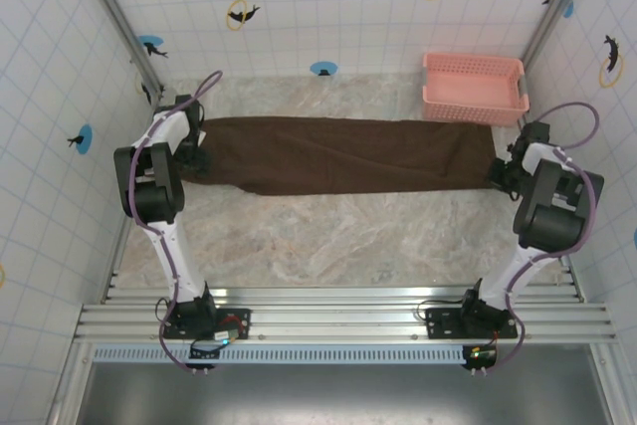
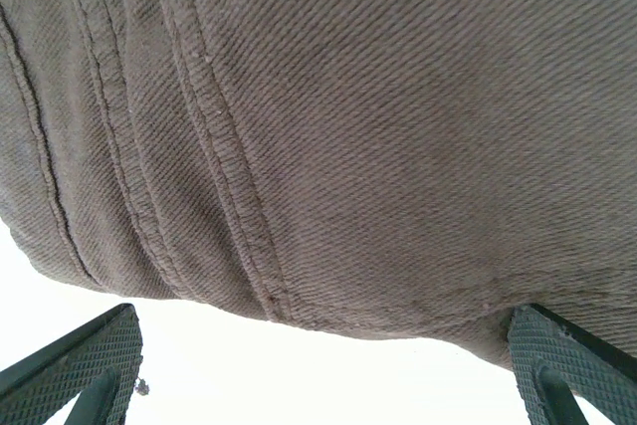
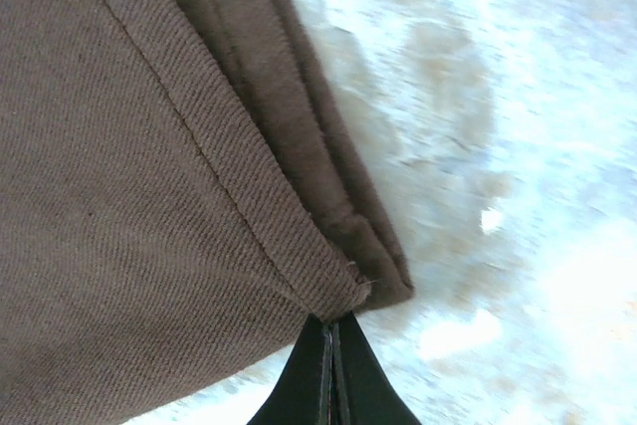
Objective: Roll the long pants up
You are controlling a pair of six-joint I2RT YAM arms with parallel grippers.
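Seeing no roll yet: the long pants (image 1: 338,154) lie flat, stretched left to right across the far surface (image 1: 328,246). Our right pincer (image 3: 331,330) is clenched on a hem corner, and the left pincer (image 2: 320,330) is released at the left end. We judge all rolling is left to do.

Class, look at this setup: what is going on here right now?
Two robot arms are working on the long pants, which lie flat and unrolled across the table. The right claw is shut on a hem corner at one end. The left claw is open at the other end. Rolling has not started.
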